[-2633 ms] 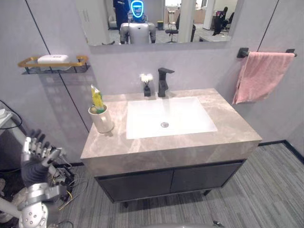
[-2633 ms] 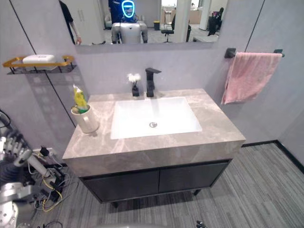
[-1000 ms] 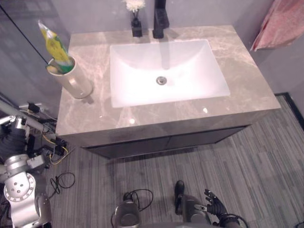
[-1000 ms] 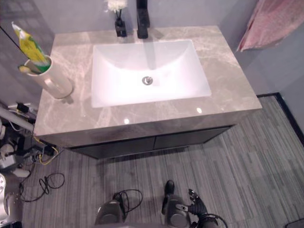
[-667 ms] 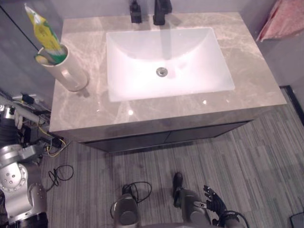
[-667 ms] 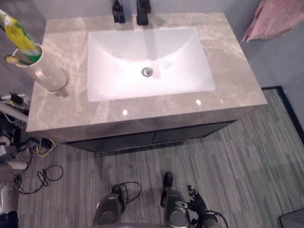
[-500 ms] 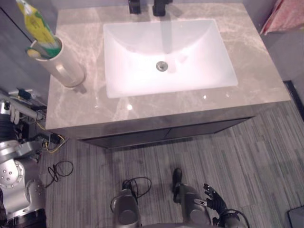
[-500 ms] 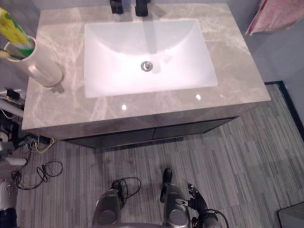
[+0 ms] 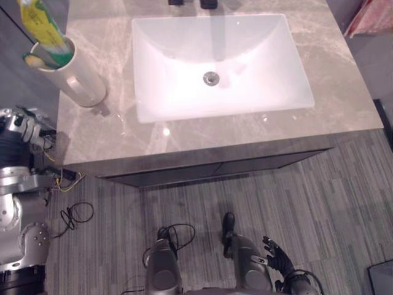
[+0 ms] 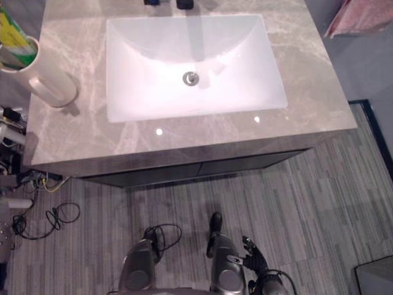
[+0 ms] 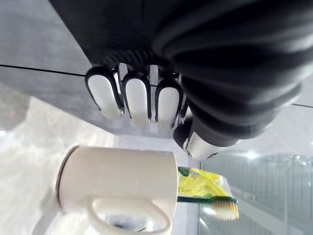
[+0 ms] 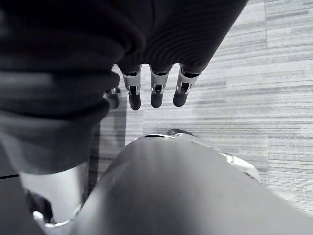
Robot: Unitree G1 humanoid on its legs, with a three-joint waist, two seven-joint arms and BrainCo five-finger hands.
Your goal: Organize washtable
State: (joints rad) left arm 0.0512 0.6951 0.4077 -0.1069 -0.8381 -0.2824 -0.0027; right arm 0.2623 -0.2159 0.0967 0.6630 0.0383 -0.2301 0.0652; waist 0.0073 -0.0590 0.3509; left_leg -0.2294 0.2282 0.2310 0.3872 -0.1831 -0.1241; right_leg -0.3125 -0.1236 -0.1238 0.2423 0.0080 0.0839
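Note:
A cream mug (image 9: 72,77) stands on the left end of the marble washtable (image 9: 344,92), holding a yellow-green toothpaste tube (image 9: 40,24) and a toothbrush (image 11: 220,206). My left hand (image 9: 21,123) hangs beside the counter's left edge, just below and left of the mug, its fingers (image 11: 138,98) curled with nothing in them. In the left wrist view the mug (image 11: 117,181) lies a short way beyond the knuckles, untouched. My right hand (image 9: 279,258) hangs low over the floor at the lower right, its fingers (image 12: 156,93) straight and empty.
A white sink (image 9: 288,67) with a metal drain (image 9: 210,78) fills the counter's middle. A black tap's base (image 9: 209,3) shows at the back edge. A pink towel (image 9: 371,15) hangs at the far right. Dark cupboard doors (image 9: 215,172) sit under the counter above grey striped floor (image 9: 331,203).
The camera has tilted down, so the whole scene has slid up the picture. My left hand, spread open earlier, is now curled and closer to the mug. The right hand hangs unchanged.

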